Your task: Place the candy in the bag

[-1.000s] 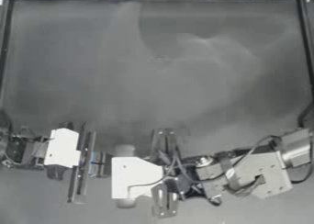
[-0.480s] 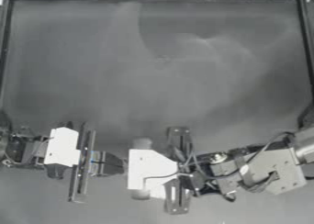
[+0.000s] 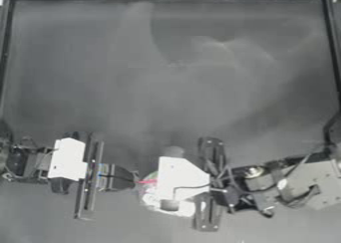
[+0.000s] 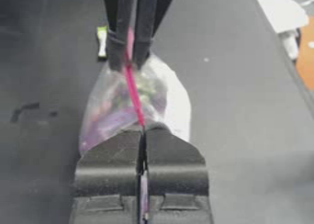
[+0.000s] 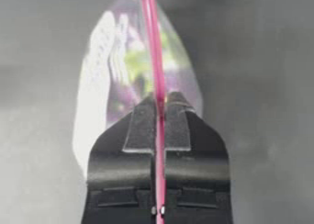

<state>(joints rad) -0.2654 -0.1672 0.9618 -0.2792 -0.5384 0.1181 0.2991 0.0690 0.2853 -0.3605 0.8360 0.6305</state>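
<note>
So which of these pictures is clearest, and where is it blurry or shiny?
Right wrist view: sharpest, right gripper pinching the clear plastic zip bag's pink seal. Left wrist view: left gripper crisp, small yellow-green wrapped candy beyond soft. Top view: hazy pale sheen across the dark table.

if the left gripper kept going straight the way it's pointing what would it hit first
The left gripper is shut on the bag; straight ahead along the seal strip stands the right gripper, likely met first. The candy lies beside that line.

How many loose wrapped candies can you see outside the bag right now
1. The candy lies on the table just past the bag, whose pink seal strip both the left gripper and right gripper pinch. In the top view, others may be hidden under the arms.
</note>
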